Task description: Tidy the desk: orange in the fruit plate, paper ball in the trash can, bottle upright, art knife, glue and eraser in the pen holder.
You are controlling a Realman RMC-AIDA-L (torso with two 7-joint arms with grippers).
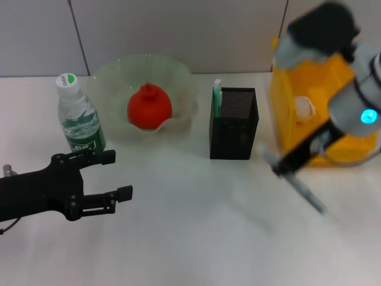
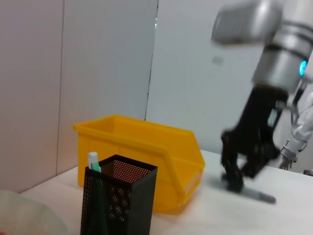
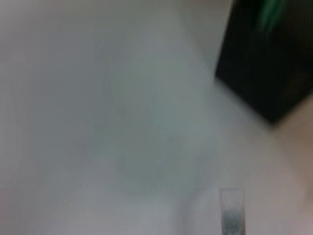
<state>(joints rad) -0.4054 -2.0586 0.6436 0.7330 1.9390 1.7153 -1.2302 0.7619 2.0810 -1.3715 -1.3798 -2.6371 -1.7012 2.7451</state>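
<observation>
Knife pickup under way, right arm raised by the bin

Orange (image 1: 149,107) already sits in fruit plate (image 1: 146,89), bottle (image 1: 78,113) stands upright w/ cap on, and a white paper ball (image 1: 305,108) lies inside the yellow trash can (image 1: 324,113). So by my read the remaining work is the small stationery. Pen holder (image 1: 233,123), black mesh, stands between plate and trash can; one green-white item (image 1: 217,98) pokes out of it, prob. the glue, can't confirm.

Right gripper (image 1: 280,165) is raised above the table just in front of the trash can, tilted, at the near end of a long grey stick-like thing, likely the art knife (image 1: 306,193), which it holds angling toward the camera. Slanted grip makes sense for a thin flat item: fingers had to get under or around it close to the surface. The fingers are clamped on the knife, though motion blur softens them. Left wrist view shows same gripper (image 2: 234,174) over the grey handle (image 2: 257,196), no clearer.

Left gripper (image 1: 104,176) hovers near the bottle, fingers spread apart, holding nothing; looks idle. Eraser not visible anywhere.

Surface: plain white table (image 1: 190,238), smooth, faint shadows. Behind it pale grey wall panels (image 1: 178,30) w/ vertical seams.
</observation>
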